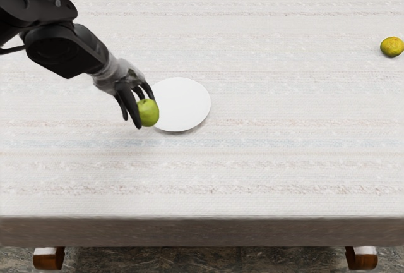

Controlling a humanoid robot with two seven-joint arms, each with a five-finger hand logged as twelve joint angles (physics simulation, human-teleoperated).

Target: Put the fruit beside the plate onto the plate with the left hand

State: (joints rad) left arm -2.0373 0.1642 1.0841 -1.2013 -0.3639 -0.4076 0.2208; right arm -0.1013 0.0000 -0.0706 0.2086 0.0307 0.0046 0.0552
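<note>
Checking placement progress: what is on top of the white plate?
Nothing lies on the plate. The green fruit, held by the left hand, covers its left rim.

Wide worktop (252,172) under a pale, nubbly covering with faint lengthwise stripes, front edge in shadow. Two brown wooden feet (48,257) below the front corners. Directly on the worktop, just to the right of the robot hand (128,90): a round white plate (186,99), lying flat, with a thin shadow under its near rim. Far to the right of the robot hand, well apart from the plate, near the worktop's right edge and towards the back: a yellow-green fruit (391,47). Within the robot hand's curled fingers, against the plate's left rim: a green fruit (149,113), contact with the worktop not discernible.
</note>
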